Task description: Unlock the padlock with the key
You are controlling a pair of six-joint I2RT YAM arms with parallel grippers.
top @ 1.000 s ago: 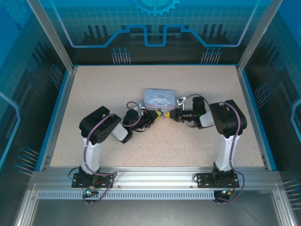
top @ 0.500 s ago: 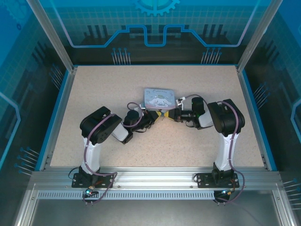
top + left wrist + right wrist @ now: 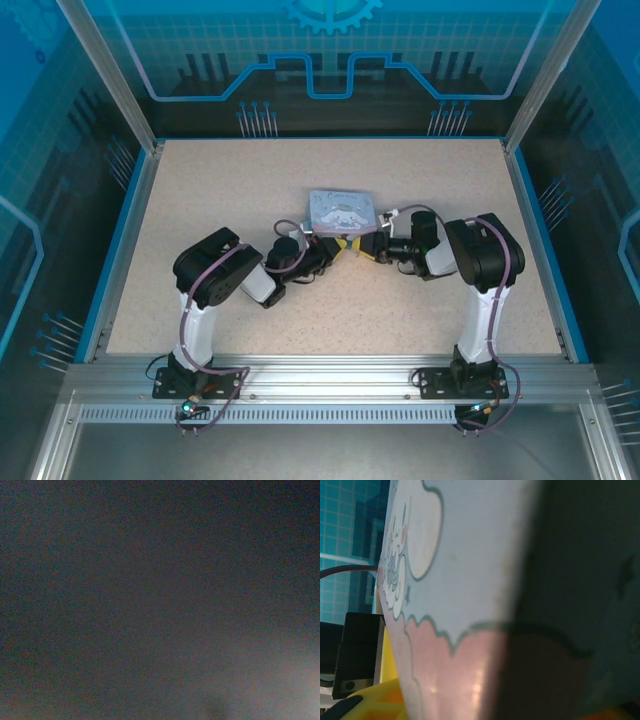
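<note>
- Two sets of fingers meet at the near edge of the tin (image 3: 342, 210), low over the desk (image 3: 250, 180). Mine on the left come in from the left, mine on the right from the right, and their yellow tips are close together.
- Left fingers (image 3: 338, 246): pressed together. The top view is too small to show whether they pinch anything, and the left wrist picture is too dark to read.
- Right fingers (image 3: 366, 254): they are opening, part way spread. From the right wrist, the tin's pale blue cartoon lid (image 3: 470, 580) sits hard up against the lens, with a yellow shape at the lower left corner.
- Padlock and key: both are too small and too crowded by my fingers to pick out. I judge the padlock sits at the tin's near edge, right where the two tips meet.
- Tin: it lies on the desk, skewed a little, with its near edge against my fingers.
- Done, as I judge it: both arms are at the lock, so the reach is finished.
- Left, as I judge it: nothing shows an open shackle, so I count the lock as not yet undone. The key must be seated and turned, then the shackle freed.
</note>
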